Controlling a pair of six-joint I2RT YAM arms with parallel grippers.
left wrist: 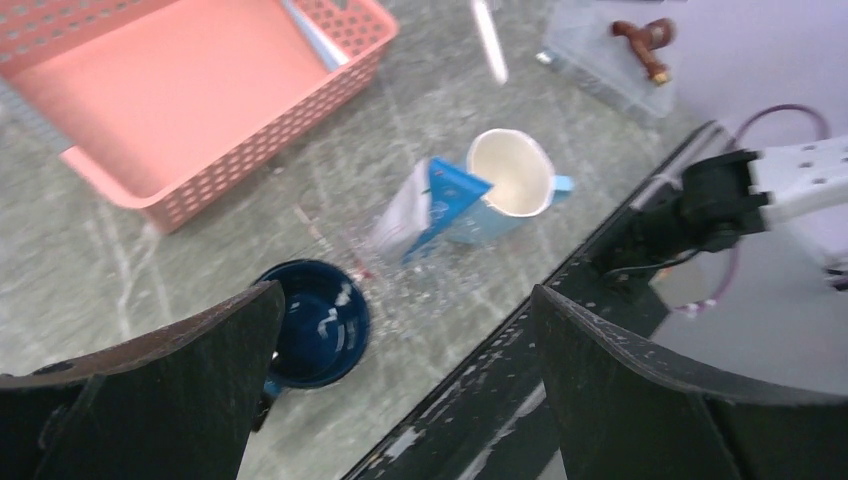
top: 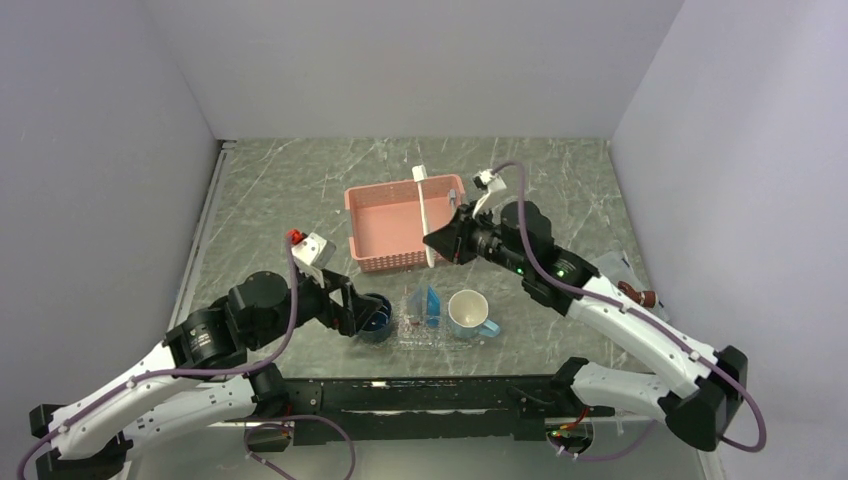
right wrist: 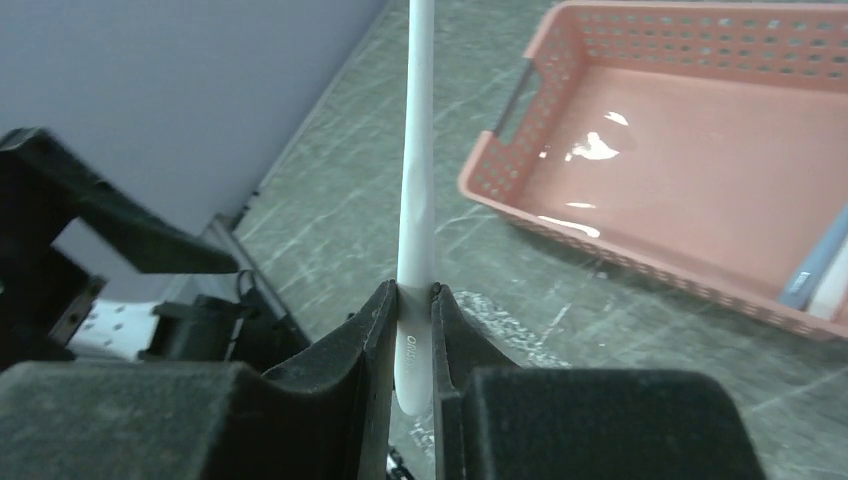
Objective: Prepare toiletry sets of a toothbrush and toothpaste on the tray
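Clamped in the right gripper [right wrist: 413, 300] near its butt end: the toothbrush [right wrist: 417, 150], white shaft pinched tight between the two fingers and sticking far out past their tips. From above, held in the air close by the pink basket [top: 395, 225], at 12 o'clock from the tray [top: 440, 341]. Not yet laid on the tray.

Already on the tray: a blue toothpaste [top: 428, 306] tube, propped on edge near the middle. Just at its 3 o'clock, a white mug [top: 467, 313] with a blue handle, apparently on the tray's end. At the tray's 9 o'clock, just beside the rim, a dark blue mug [top: 375, 319]; touching or apart, cannot tell. Hovering above that mug, the left gripper [top: 357, 308], fingers spread wide and holding nothing.

Lying in the basket along its 3 o'clock wall, a slim pale item [right wrist: 820, 265], too cropped to name. Well apart at 3 o'clock, near the side wall, a clear box [top: 625, 272] with a brown piece inside.

Judged somewhere in the first half: two tubes in place, one brush in the air, no set complete. Left to do, most likely: lower this brush beside the blue tube, then bring a second brush for another set. A white-and-red tube seems to stand on the tray beside the blue one.
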